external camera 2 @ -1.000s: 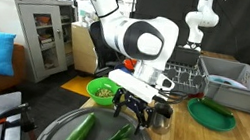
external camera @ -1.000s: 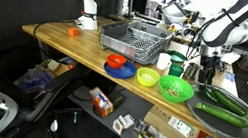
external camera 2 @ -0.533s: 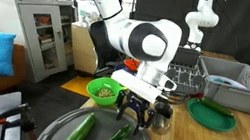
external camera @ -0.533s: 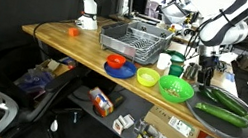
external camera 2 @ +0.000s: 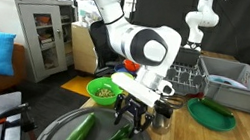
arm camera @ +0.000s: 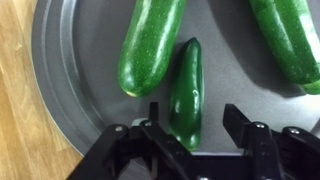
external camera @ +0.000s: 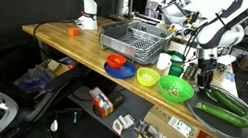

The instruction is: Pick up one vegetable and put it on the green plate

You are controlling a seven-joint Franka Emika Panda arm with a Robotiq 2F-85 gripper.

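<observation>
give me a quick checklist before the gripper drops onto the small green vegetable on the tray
1. Gripper open: ok, the fingers stand spread apart.
2. Small green vegetable lined up: ok, in the wrist view its near end lies between the fingers.
3. Room beside it: cannot tell, the large zucchini lies close against it further along.
4. Height above the tray: low, the fingertips are just above it.
5. Green plate free to receive it: no, it already holds a cucumber in an exterior view.
</observation>
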